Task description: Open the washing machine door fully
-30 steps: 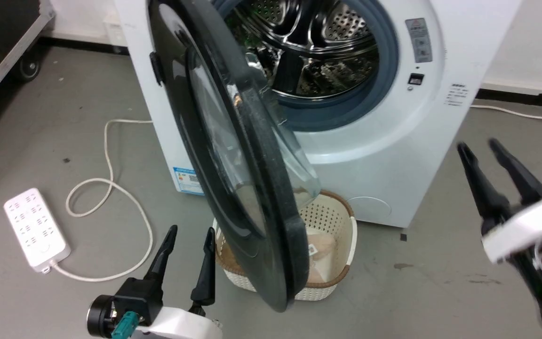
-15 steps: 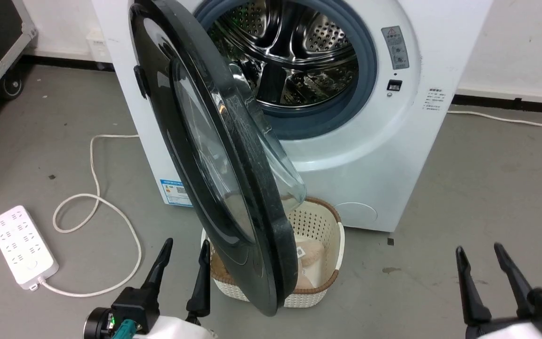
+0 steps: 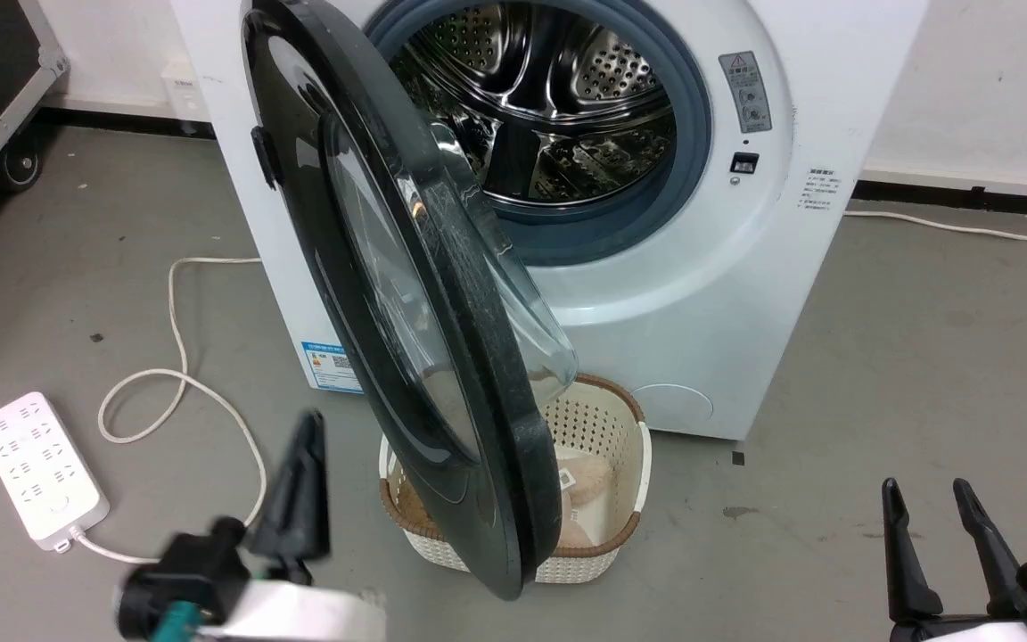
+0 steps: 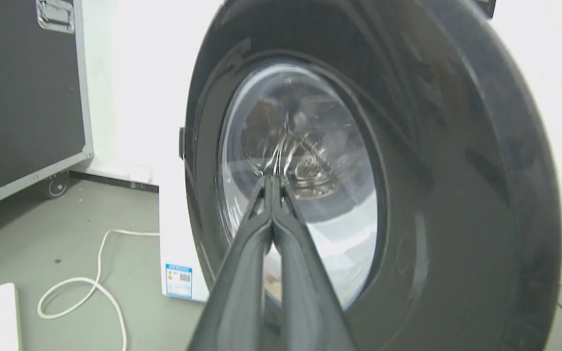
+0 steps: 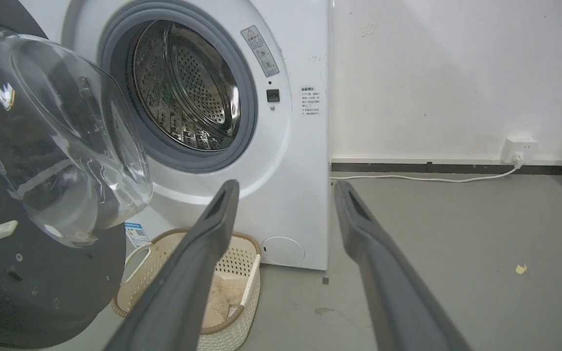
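Hanging from its hinge at the left side of the washing machine point(image 3: 701, 294), the washing machine door point(image 3: 406, 294) is seen swung well out. Its rim is turned almost edge-on to the head camera and its glass bowl is faced toward the steel drum point(image 3: 558, 107), which is left exposed. A cream laundry basket point(image 3: 634, 446) is set on the floor against the machine's front, partly hidden behind the door's lower edge. The left gripper point(image 4: 272, 179) is held low beside the door's outer face and is blurred in the head view. Its jaws are pressed together, and in the left wrist view they are pointed at the window; contact with the door cannot be told. The right gripper point(image 3: 924, 489) is held low at the right, well apart from the door, its jaws spread apart. A white power strip point(image 3: 41, 468) and its cable point(image 3: 176, 312) are laid on the floor at the left.
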You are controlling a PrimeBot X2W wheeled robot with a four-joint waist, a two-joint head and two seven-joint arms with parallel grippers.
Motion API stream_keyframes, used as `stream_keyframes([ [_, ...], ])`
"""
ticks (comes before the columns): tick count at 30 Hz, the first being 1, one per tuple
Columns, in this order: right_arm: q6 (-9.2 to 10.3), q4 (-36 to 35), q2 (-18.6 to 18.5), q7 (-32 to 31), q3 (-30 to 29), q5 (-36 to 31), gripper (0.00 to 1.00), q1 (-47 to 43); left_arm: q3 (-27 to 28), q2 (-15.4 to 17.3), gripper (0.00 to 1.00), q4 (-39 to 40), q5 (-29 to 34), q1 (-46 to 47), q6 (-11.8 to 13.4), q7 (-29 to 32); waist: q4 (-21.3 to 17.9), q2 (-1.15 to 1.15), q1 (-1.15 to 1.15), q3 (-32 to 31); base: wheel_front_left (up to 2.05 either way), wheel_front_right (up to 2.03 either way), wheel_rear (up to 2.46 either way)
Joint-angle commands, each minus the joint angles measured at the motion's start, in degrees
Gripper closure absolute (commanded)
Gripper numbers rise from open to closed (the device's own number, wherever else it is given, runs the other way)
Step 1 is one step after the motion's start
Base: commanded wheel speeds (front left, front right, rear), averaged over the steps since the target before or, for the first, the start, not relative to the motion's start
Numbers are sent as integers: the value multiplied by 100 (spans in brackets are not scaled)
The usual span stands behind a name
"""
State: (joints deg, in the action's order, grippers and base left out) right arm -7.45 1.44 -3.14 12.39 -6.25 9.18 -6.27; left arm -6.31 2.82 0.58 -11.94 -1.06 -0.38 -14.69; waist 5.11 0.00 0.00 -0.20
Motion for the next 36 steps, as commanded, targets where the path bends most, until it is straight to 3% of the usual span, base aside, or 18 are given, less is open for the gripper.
stream_keyframes([
  [1, -3, 3, 25, 17, -31, 40, 0, 86, 100, 6, 100, 407, -93, 168, 76, -30, 1, 0, 0, 3, 0, 0, 0],
  [3, -3, 2, 25, 11, -40, 39, 0, 94, 135, 6, 100, 619, -206, 240, 120, -30, 1, 0, 0, 2, 0, 0, 0],
  [4, -3, 14, 25, -4, -52, 56, 0, 117, 226, 6, 100, 1184, -586, 472, 273, -30, -18, 0, 0, -6, 0, 0, 0],
  [8, -3, 58, 25, -15, -50, 80, 0, 126, 207, 6, 100, 1851, -644, 853, 393, -30, -46, 0, 0, -19, 0, 0, 0],
  [12, -3, 84, 25, -13, -58, 103, 0, 119, -226, 37, 100, 2256, 38, 1192, 319, -30, -57, 0, 0, -31, 0, 0, 0],
  [16, -3, 136, 26, 3, -64, 115, 0, 109, -884, 27, 100, 2325, 343, 1342, 267, 131, -75, 0, 0, -42, 0, 0, 0],
  [28, -3, 258, 26, 71, -76, 108, 0, 137, -2647, 8, 100, 1312, 35, 882, 329, 710, -134, 0, 0, -5, 0, 0, 0],
  [32, -3, 296, 26, 86, -49, 106, 0, 156, -3011, 7, 100, 804, -404, 812, 411, 767, -145, 0, 0, 39, 0, 0, 0],
  [33, -3, 314, 26, 94, 12, 106, 0, 175, -3119, 7, 100, 410, -864, 883, 511, 756, -151, 0, 0, 88, 0, 0, 0],
  [36, -3, 330, 26, 99, 62, 114, 0, 190, -3069, 7, 100, -58, -1053, 1068, 676, 685, -144, 0, 0, 128, 0, 0, 0],
])
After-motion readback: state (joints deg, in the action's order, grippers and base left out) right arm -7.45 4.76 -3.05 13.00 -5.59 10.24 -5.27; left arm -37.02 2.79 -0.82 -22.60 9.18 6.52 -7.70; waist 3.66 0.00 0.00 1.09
